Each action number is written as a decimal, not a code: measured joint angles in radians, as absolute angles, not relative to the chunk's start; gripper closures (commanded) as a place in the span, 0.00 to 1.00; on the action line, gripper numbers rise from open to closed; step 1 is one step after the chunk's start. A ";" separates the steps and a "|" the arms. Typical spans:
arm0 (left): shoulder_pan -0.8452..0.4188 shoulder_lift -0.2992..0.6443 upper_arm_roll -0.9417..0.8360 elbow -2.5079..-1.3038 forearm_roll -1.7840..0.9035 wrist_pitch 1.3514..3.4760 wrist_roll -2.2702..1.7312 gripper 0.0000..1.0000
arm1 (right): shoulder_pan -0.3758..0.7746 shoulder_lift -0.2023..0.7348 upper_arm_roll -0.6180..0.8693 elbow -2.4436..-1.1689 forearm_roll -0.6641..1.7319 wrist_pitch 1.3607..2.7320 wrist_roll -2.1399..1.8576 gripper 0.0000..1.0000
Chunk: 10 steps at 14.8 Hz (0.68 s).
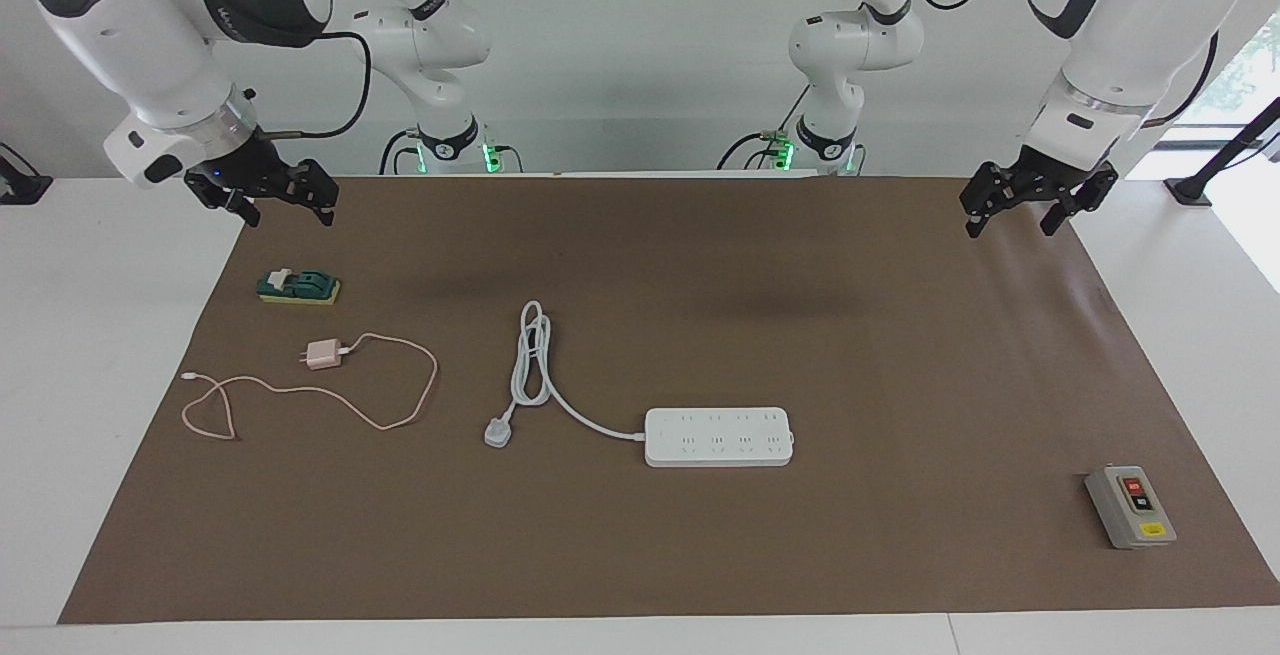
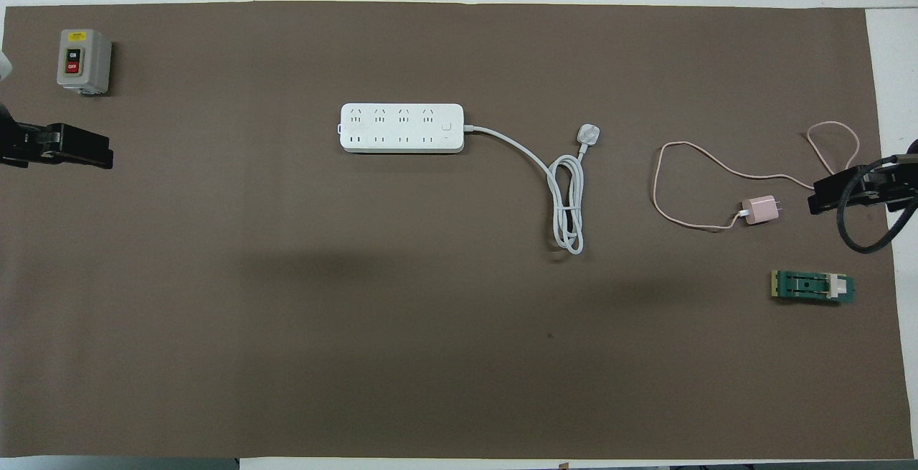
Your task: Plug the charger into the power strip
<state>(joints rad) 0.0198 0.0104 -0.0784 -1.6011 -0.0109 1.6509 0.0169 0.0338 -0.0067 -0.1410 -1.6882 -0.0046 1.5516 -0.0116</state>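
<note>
Although nothing has been picked up yet, the charger lies on the brown mat toward the right arm's end of the table, its prongs aimed away from the strip and its pink cable looping loosely around it; the strip sits mid-table, a little farther from the robots, its long axis running along the table, sockets up, its cord coiled between it and the charger; the right gripper, jaws apart and empty, hangs over the mat's edge close to the charger, so I'd judge it the arm to reach; the left gripper, likewise apart and empty, waits at the mat's opposite end, well apart from both.
</note>
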 measured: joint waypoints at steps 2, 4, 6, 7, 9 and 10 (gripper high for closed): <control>0.028 0.010 -0.076 -1.601 -0.088 1.651 0.017 0.00 | 0.030 -0.007 -0.142 -1.701 -0.005 1.555 0.086 0.00; 0.031 0.011 -0.079 -1.601 -0.123 1.650 0.017 0.00 | 0.016 -0.005 -0.142 -1.714 -0.004 1.559 0.192 0.00; 0.029 0.013 -0.091 -1.604 -0.179 1.651 0.016 0.00 | 0.007 -0.001 -0.142 -1.724 0.031 1.564 0.327 0.00; 0.024 0.017 -0.096 -1.607 -0.237 1.652 0.012 0.00 | 0.003 0.002 -0.143 -1.728 0.062 1.568 0.402 0.00; 0.016 0.049 -0.099 -1.616 -0.364 1.658 0.005 0.00 | -0.027 0.018 -0.143 -1.734 0.114 1.570 0.504 0.00; 0.016 0.072 -0.100 -1.623 -0.434 1.671 0.005 0.00 | -0.054 0.029 -0.144 -1.739 0.143 1.573 0.542 0.00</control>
<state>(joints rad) 0.0161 0.0722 -0.1004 -1.6225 -0.4337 1.6705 0.0046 -0.0536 0.0291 -0.1438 -1.7391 0.1428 1.5732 0.5417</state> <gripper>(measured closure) 0.000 0.000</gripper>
